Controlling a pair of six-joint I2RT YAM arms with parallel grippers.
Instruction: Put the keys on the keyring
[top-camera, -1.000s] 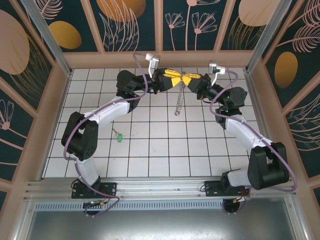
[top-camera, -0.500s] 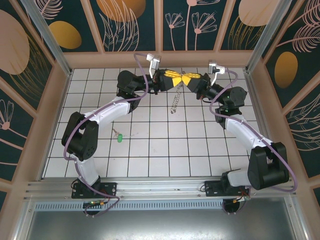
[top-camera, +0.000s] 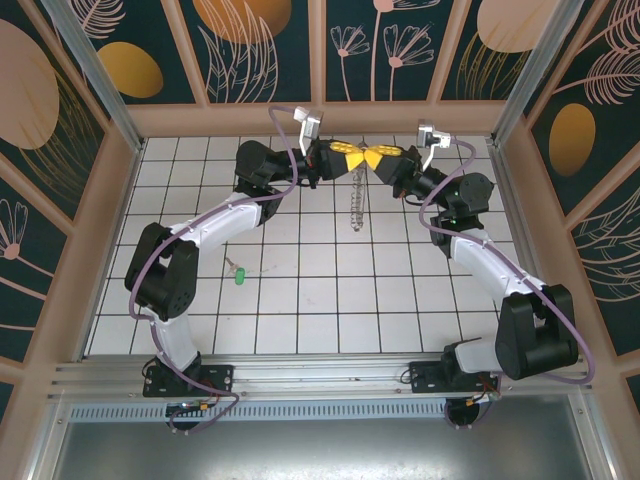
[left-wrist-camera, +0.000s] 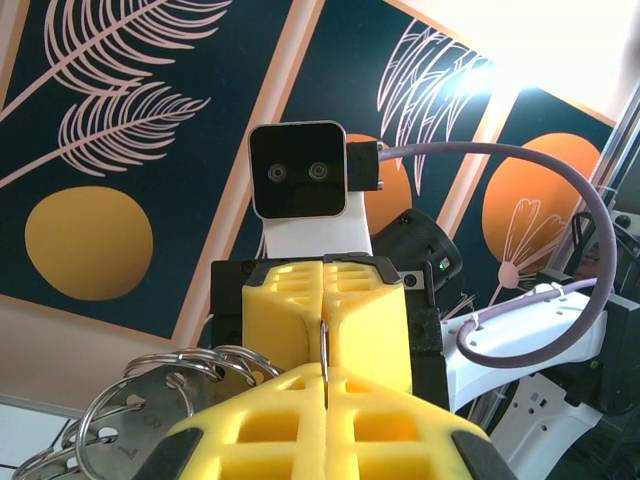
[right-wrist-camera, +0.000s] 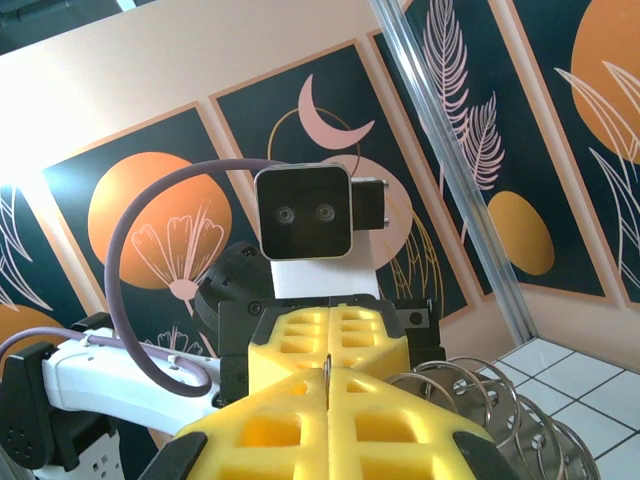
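Keyring (top-camera: 356, 205) seemingly between fingers (top-camera: 345, 156); key (top-camera: 238, 274) well apart, left.

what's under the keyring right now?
Bare white tiles; the keyring hangs from the left tool and right tool, both shut on it. The green key lies off to the left, not beneath. The hoop's top is hidden between the yellow fingers.

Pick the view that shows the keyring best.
Top external: the keyring hangs full length below where the left claw and right claw meet. Left wrist catches a cropped part of it at the lower left, right wrist a cropped part at the lower right.
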